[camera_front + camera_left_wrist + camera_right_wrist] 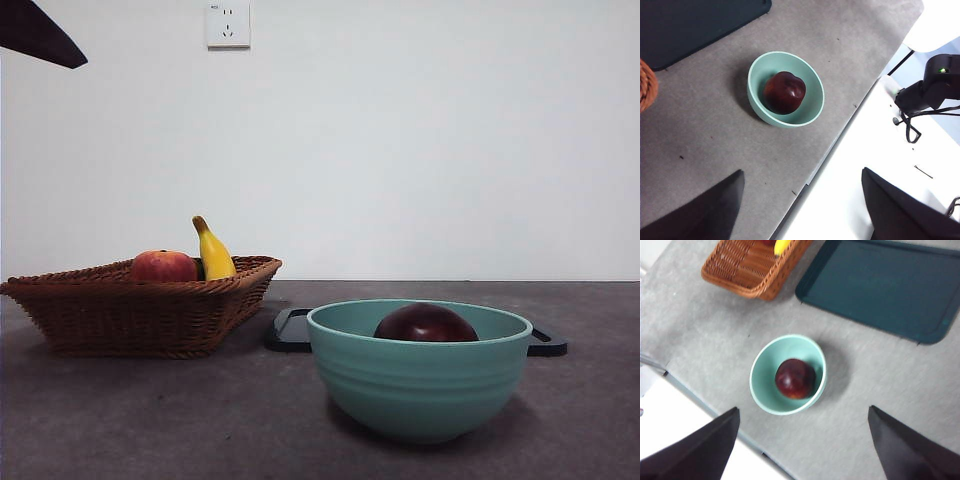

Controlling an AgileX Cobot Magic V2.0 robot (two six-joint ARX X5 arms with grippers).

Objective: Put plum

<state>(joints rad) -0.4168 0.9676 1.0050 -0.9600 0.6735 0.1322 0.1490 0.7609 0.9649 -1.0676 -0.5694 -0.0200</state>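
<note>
Plum point(425, 324) lying inside teal bowl point(418, 385) at near right of worktop point(200, 420), only its dark glossy top showing above the rim in front view. From above, in left wrist view, seen whole point(784, 92), resting on the bowl's point(810, 107) floor, its stem dimple visible; likewise in right wrist view point(794, 378), with bowl point(762, 375) around it. Wicker basket point(140, 305) at far left, holding red-orange fruit point(163, 266) and upright banana point(213, 252), both clear only in front view; right wrist view catches just the basket point(747, 267), a yellow tip and a bit of the red fruit. Dark tray point(290, 330) behind the bowl, a thin edge from the front, a broad flat rectangle point(880, 285) from the right wrist.

Left gripper point(800, 210) raised high above the worktop's edge, jaws spread wide, holding nothing. Right gripper point(802, 450) likewise high over the bowl's near side, jaws wide apart, empty. Black tip point(40, 35) at top left corner of front view; which arm, impossible to tell.
</note>
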